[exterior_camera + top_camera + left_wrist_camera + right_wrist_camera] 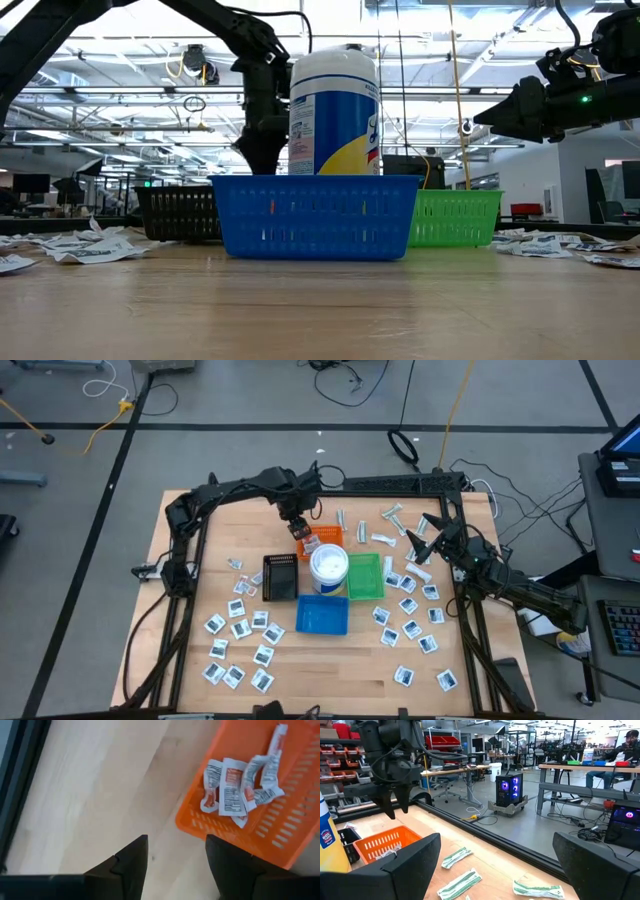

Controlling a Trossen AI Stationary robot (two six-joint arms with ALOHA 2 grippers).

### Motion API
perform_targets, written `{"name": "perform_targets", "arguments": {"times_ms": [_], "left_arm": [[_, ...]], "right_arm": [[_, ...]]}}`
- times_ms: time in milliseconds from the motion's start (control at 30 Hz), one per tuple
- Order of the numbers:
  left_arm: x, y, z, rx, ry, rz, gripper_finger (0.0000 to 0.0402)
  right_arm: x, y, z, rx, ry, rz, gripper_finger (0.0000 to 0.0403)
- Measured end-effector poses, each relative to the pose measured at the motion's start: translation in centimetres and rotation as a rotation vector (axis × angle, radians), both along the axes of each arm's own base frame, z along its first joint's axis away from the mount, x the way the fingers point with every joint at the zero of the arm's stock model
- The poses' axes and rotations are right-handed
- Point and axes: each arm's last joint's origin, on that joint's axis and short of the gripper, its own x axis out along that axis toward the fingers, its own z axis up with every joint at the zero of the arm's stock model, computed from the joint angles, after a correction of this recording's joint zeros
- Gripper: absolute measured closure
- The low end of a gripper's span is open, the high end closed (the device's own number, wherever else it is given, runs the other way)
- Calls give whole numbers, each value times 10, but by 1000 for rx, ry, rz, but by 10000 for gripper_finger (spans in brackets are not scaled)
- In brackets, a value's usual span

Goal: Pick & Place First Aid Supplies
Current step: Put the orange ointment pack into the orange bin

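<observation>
Dark fingers of the left gripper (175, 865) stand parted with nothing between them, hanging above the bare wood just beside the orange tray (280, 827). In the high view this gripper (298, 527) sits a little above the frame's centre, at the tray's upper-left edge. In the left wrist view the tray fills the upper right of the frame, and in it lies a small heap of red-marked packets (235, 790), crumpled and overlapping, their print showing.

Out at centre right of the high view, the right gripper (428, 542) hangs with its fingers spread as wide as they go, empty. The narrow wrapped strips (392, 516) lie just above and left of it, scattered at odd angles, most with their long axis running diagonally. In the right wrist view 3 of these strips (456, 856) show on the wood between the wide fingers, pale with green striping, lying ahead of the claw.

White square packets (408, 606) spread below the right gripper, and a second field of them (240, 630) fills the lower left, well apart from either claw. By my judgement the right arm is the nearer one to the strips, while the left would have to travel down-frame to reach its field.
</observation>
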Motion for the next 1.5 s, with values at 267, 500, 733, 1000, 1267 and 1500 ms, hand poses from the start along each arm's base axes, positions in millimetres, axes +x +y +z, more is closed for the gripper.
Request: {"name": "perform_targets", "arguments": {"times_ms": [267,500,733,1000,1267,1500], "left_arm": [[-14,-7,2,-20,8,95,212],[-53,-33,-3,-24,47,-31,174],[-96,-57,-13,-55,98,-18,136],[-139,-82,-21,-82,134,38,113],[-161,-94,-29,-115,193,43,124],[-163,-98,-45,-147,256,-12,122]], "right_arm": [[0,0,0,0,0,0,23],[0,0,0,0,1,0,23],[0,0,0,0,1,0,23],[0,0,0,0,0,0,23],[0,0,0,1,1,0,23],[0,0,0,0,1,0,23]]}}
